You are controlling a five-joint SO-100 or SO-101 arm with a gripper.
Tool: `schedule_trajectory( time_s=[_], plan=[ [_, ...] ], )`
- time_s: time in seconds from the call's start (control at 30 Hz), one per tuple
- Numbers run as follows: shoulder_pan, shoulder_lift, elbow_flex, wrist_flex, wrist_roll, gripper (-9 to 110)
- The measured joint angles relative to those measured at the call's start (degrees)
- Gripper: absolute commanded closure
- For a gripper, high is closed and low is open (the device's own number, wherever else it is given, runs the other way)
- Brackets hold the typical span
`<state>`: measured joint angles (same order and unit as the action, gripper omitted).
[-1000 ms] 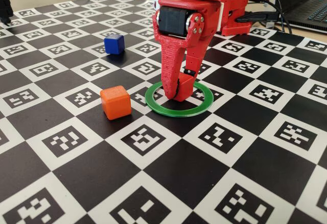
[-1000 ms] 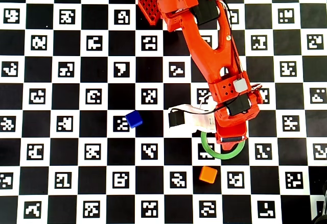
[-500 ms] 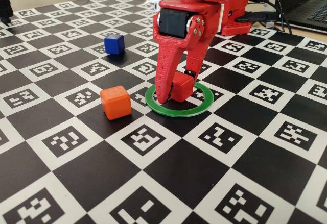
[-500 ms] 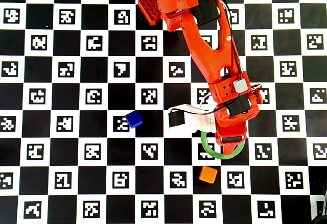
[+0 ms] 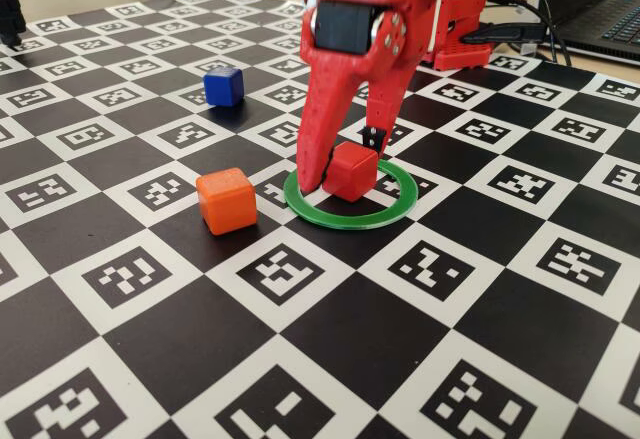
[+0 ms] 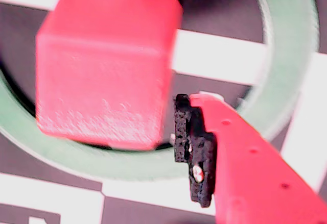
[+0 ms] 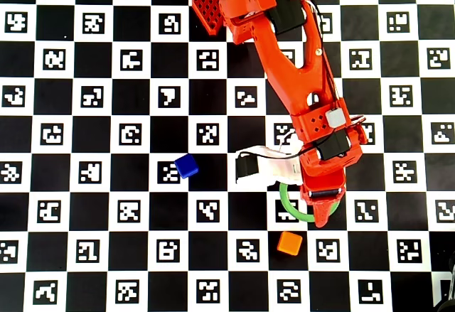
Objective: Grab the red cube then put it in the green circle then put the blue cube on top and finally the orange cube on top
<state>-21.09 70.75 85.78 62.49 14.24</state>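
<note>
Red cube sits inside the green circle on the checkered bench. Around it stands the claw, spread a little wider than the cube. In the fixed view one finger is at the left side of the cube and the other is behind it. In the wrist view a narrow gap shows between the black pad and the cube, so nothing is gripped. Left of the circle lies the orange cube, and the blue cube is farther back.
</note>
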Motion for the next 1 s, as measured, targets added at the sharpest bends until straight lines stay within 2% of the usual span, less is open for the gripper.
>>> schedule_trajectory(
  time_s=[0.27, 0.5, 0.7, 1.0],
  plan=[
    [3.87, 5.36, -6.06, 10.11, -3.52, 58],
    [11.25, 12.04, -7.56, 16.26, -4.04, 58],
    [17.40, 20.21, -5.71, 18.11, 0.26, 58],
    [22.85, 27.16, -2.37, 22.41, 14.15, 58]
  ],
)
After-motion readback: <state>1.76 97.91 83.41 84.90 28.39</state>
